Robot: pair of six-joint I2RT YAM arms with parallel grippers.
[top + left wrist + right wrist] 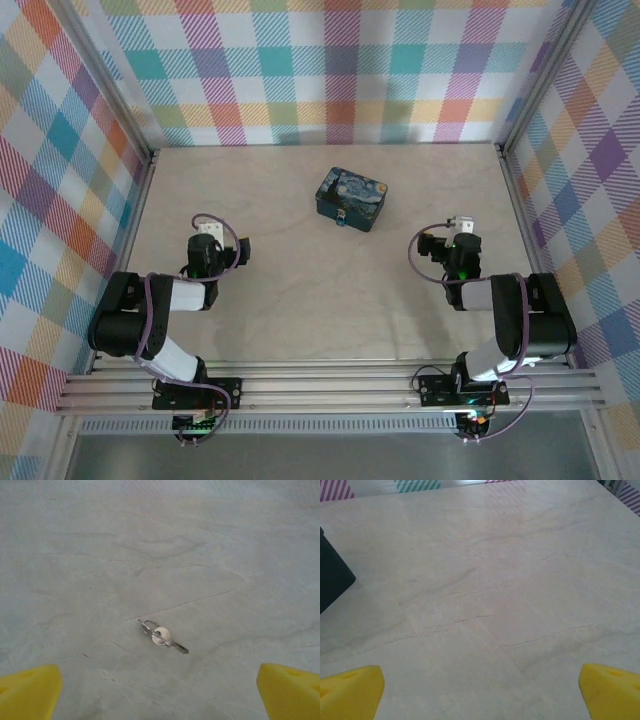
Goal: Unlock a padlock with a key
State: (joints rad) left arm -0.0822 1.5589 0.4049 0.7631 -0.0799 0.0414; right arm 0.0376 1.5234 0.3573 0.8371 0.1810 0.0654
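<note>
The left claw (160,692), its yellow fingertips (30,692) spread wide and holding nothing, hovers over the pale veined bench (225,555). The small silvery key (162,636) lies flat just ahead of it, centred between the fingers and touching neither. The right claw (480,692) is likewise wide open and empty, and the tiny blue padlock (341,216) sits at the near face of the dark-blue starry-night tin (352,195), well apart from both claws.

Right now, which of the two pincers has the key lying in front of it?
The left pincer: the key lies on the table just ahead of its open jaws. The right pincer faces bare table and the tin's dark corner.
</note>
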